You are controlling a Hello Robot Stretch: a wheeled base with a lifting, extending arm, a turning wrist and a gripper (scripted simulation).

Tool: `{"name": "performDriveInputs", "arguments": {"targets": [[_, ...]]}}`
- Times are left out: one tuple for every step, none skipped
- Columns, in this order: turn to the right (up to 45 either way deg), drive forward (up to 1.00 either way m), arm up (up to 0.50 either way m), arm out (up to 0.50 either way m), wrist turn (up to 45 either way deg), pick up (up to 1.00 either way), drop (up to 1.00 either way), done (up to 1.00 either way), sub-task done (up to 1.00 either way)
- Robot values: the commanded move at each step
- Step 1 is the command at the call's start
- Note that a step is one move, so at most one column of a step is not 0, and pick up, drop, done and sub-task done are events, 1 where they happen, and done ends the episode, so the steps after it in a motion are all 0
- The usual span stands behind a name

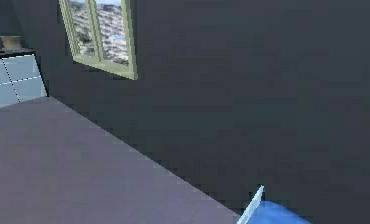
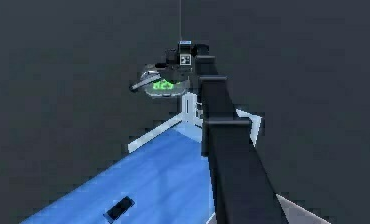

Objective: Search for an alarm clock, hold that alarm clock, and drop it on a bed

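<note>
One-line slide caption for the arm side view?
Gripper holds a green-lit alarm clock clear of the blue bed, dark wall behind.

The bed (image 1: 276, 213) is cut off by the forward view's bottom edge, the white drawers (image 1: 15, 80) by its left edge. A small dark thing (image 2: 120, 208) lying on the bed cannot be identified.

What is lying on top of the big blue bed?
A small dark flat thing lies on the blue bed near the arm side view's bottom edge. The dark arm covers the bed's right part, so anything lying there is hidden.
</note>
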Motion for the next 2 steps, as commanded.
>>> {"name": "performDriveInputs", "arguments": {"targets": [[0.0, 0.0, 0.0, 0.0, 12.0, 0.0, 0.0, 0.0, 0.0], [0.0, 0.0, -0.4, 0.0, 0.0, 0.0, 0.0, 0.0, 0.0]]}}
